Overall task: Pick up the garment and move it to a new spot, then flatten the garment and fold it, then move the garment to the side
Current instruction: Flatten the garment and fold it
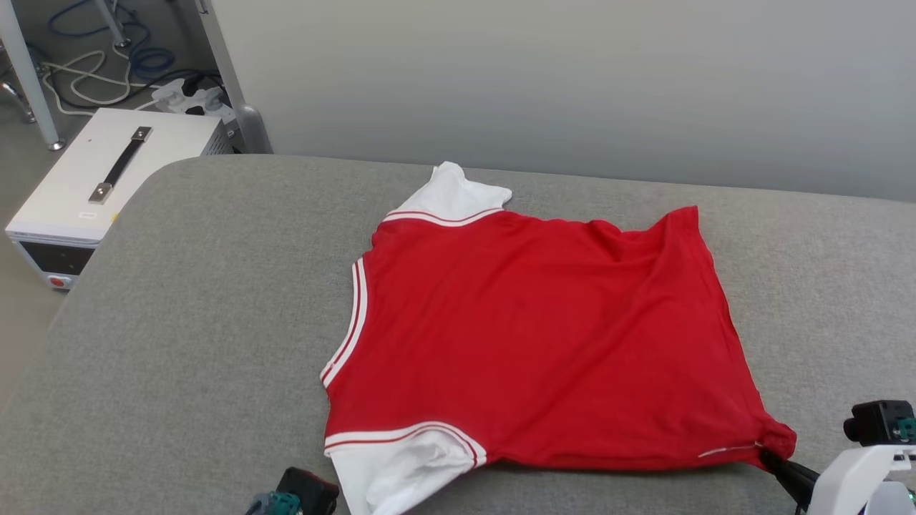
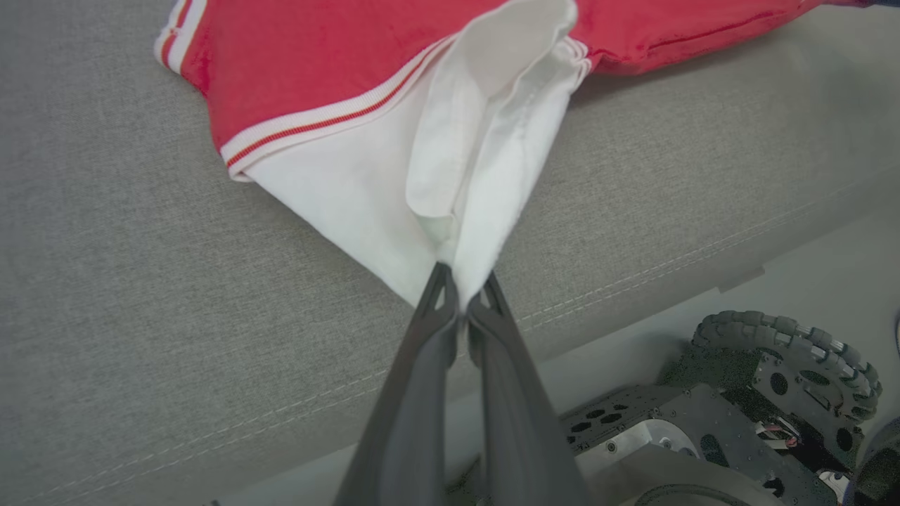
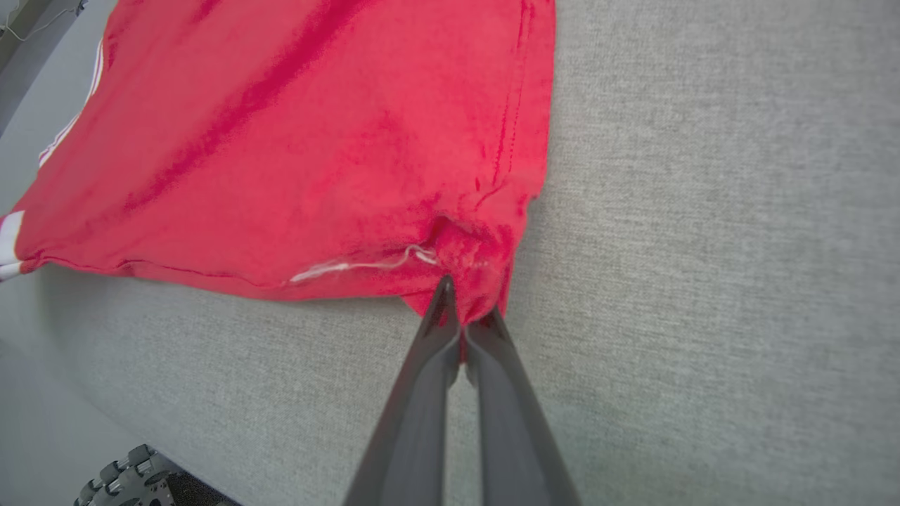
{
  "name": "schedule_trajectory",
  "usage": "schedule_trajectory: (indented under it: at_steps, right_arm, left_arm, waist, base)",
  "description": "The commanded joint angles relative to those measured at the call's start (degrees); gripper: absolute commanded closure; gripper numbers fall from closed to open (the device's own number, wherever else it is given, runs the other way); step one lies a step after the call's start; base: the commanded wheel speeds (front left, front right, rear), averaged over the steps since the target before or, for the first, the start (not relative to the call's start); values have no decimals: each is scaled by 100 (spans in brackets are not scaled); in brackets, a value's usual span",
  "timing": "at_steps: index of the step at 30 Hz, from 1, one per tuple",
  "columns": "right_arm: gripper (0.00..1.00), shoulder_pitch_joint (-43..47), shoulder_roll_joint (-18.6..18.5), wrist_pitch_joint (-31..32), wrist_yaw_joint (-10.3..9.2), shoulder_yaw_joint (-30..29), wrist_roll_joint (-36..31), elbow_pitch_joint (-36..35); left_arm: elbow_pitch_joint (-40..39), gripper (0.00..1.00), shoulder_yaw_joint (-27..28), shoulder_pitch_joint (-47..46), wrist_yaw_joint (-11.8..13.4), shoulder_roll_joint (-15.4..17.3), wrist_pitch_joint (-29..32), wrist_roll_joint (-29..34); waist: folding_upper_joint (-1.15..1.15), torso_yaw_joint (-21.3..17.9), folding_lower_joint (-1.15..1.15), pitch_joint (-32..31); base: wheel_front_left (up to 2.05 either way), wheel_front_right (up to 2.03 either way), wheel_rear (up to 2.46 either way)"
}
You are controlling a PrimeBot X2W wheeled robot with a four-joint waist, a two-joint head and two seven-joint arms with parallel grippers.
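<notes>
A: Head view: the garment (image 1: 529, 336) has its near sleeve cut off by the bottom edge. The right gripper (image 1: 771, 456) has its tips buried in the bunched hem corner.

B: Left wrist view: the sleeve edge vanishes between the left gripper (image 2: 464, 281) fingers. The label on the white box (image 1: 79, 186) is too small to read.

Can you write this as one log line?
shirt: red jersey with white sleeves, spread on grey fabric cushion | left fingers: shut on white sleeve | right fingers: shut on red corner
</notes>
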Motion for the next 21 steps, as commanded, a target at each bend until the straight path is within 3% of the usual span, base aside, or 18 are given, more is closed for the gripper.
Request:
schedule_trajectory:
  at_steps: [1,11,21]
  right_arm:
    - [100,212,-5,42,-9,-116,-52,-141]
    - [100,837,352,347,-9,-1161,-694,-1291]
    - [100,349,769,865,-9,-1784,-1345,-1860]
  left_arm:
    - [-81,100,-39,142,48,48,33,-66]
    - [-252,100,18,-112,217,151,-102,325]
    - [85,100,149,-1421,4,127,-89,714]
  waist:
    - [0,-30,1,-33]
    - [0,-167,1,211]
    - [0,-247,1,758]
  base:
    - [0,0,0]
    - [0,0,0]
    - [0,0,0]
